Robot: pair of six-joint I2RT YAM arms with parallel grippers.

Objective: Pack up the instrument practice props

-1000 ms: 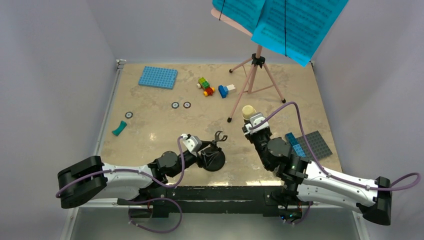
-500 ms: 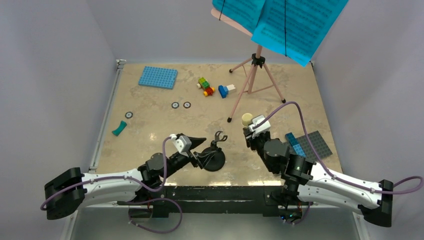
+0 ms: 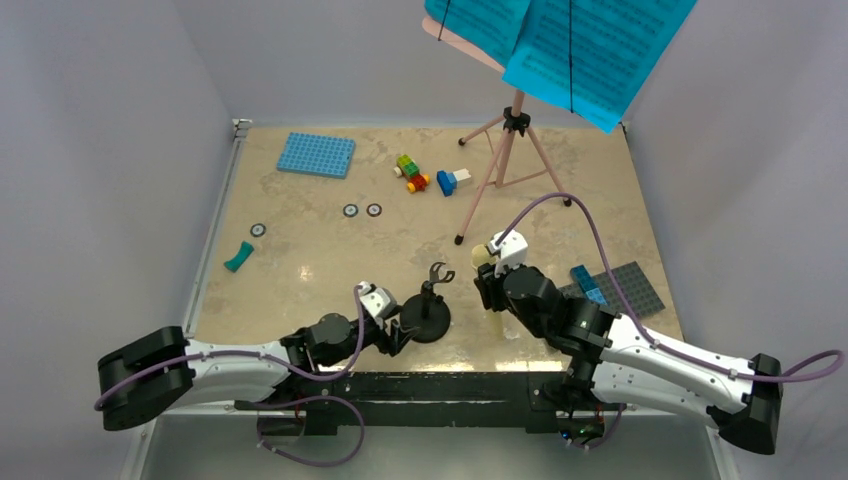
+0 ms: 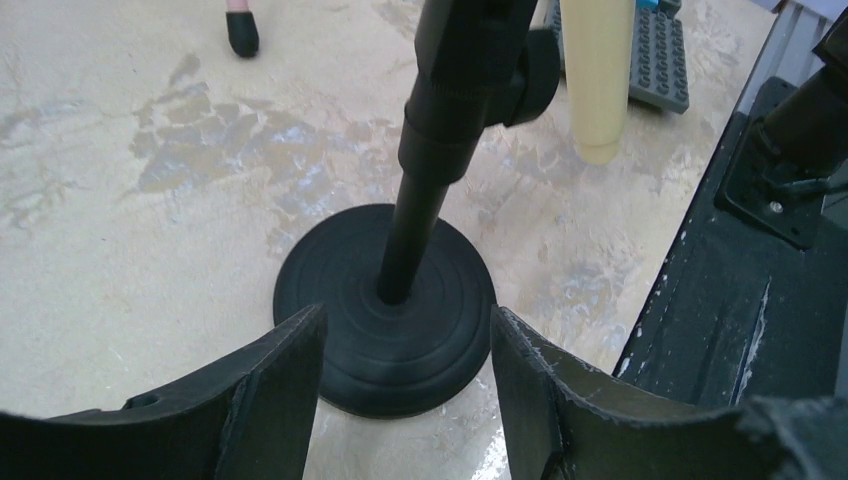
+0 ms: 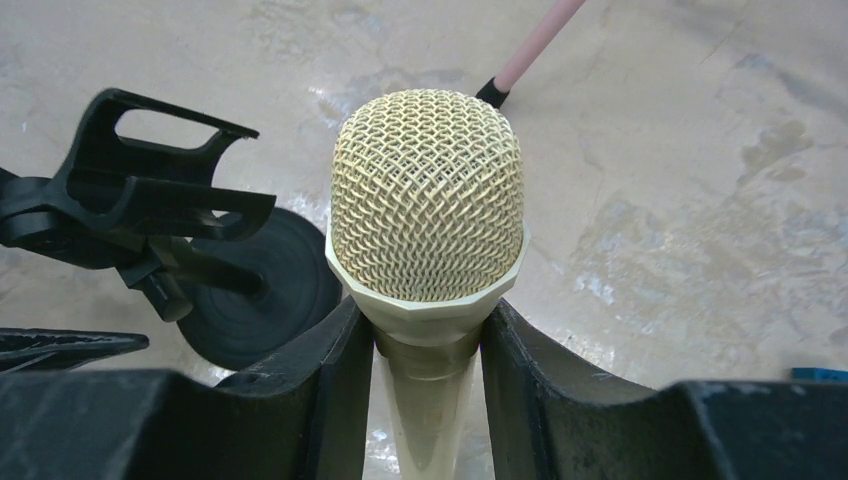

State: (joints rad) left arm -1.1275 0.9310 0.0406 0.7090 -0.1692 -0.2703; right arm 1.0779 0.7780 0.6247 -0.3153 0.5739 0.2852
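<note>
The small black mic stand (image 3: 430,310) stands upright on its round base (image 4: 385,310) near the table's front edge, its clip (image 5: 130,200) empty. My left gripper (image 3: 403,322) is open, low at the near side of the base, one finger on each side (image 4: 405,335). My right gripper (image 3: 487,278) is shut on the cream toy microphone (image 5: 428,210), held upright by its neck just right of the stand; its handle shows in the left wrist view (image 4: 597,80). The pink tripod music stand (image 3: 510,160) stands at the back with cyan sheet-music pages (image 3: 570,50) on it.
A blue baseplate (image 3: 316,155) lies back left. Coloured bricks (image 3: 412,172) lie near the tripod. A teal piece (image 3: 238,257) and small rings (image 3: 350,210) lie on the left. A grey baseplate (image 3: 630,290) with blue bricks lies behind my right arm.
My left gripper has dropped and come round to the near side of the mic stand's base. My right gripper has carried the microphone left and nearer, towards the stand.
</note>
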